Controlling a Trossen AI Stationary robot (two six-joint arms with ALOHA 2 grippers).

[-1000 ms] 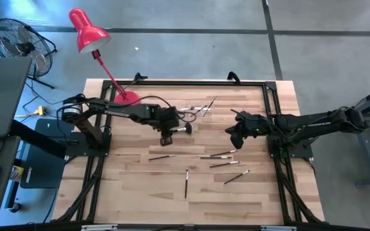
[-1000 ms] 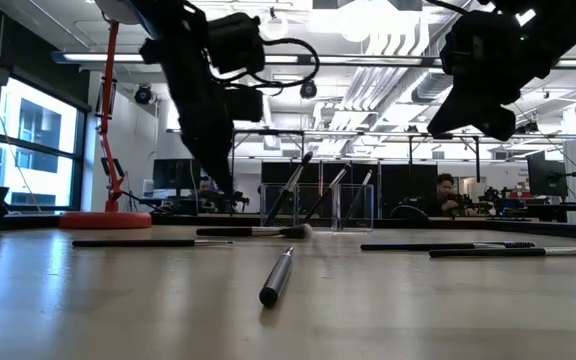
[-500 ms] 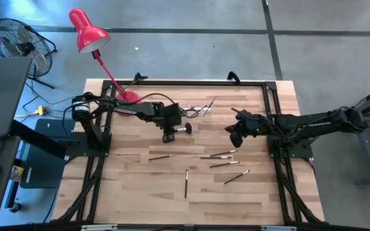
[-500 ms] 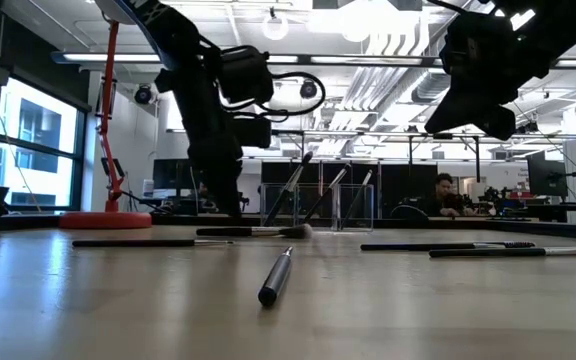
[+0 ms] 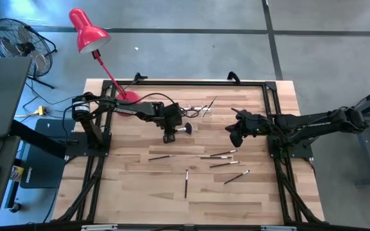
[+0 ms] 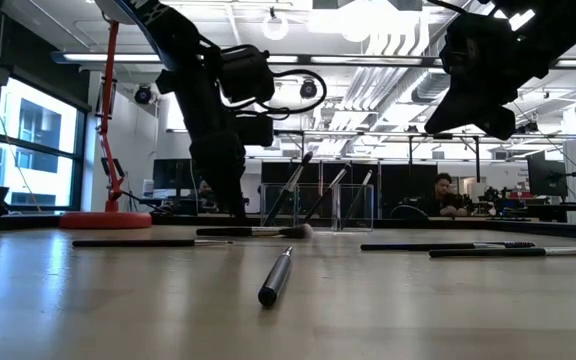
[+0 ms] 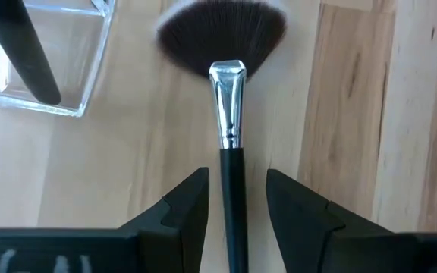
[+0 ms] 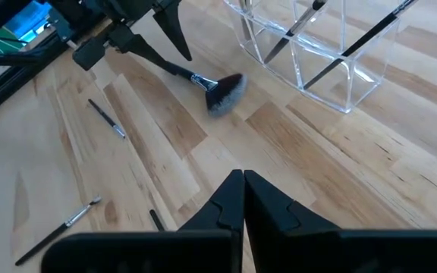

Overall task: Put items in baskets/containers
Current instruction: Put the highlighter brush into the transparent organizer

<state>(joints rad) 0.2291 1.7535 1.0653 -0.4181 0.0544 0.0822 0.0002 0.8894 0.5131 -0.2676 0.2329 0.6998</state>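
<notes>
While the spread left gripper (image 7: 236, 220) is set astride the fan brush (image 7: 228, 114) lying on the table just beside the clear holder (image 7: 89, 53), its slim handle could be rolled aside if pinched off-centre, the right gripper (image 8: 243, 199) being kept pressed together farther off.

Black-handled fan brush (image 7: 229, 129), silver ferrule, dark bristles; pale wood table (image 7: 355, 114).

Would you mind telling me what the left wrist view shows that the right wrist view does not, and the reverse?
Only the left wrist view shows the left gripper from behind, its open fingers either side of the fan brush handle. Only the right wrist view shows the shut right gripper, loose thin brushes lying on the table, and several brushes leaning in the clear holder. Both show the fan brush beside the holder.
</notes>
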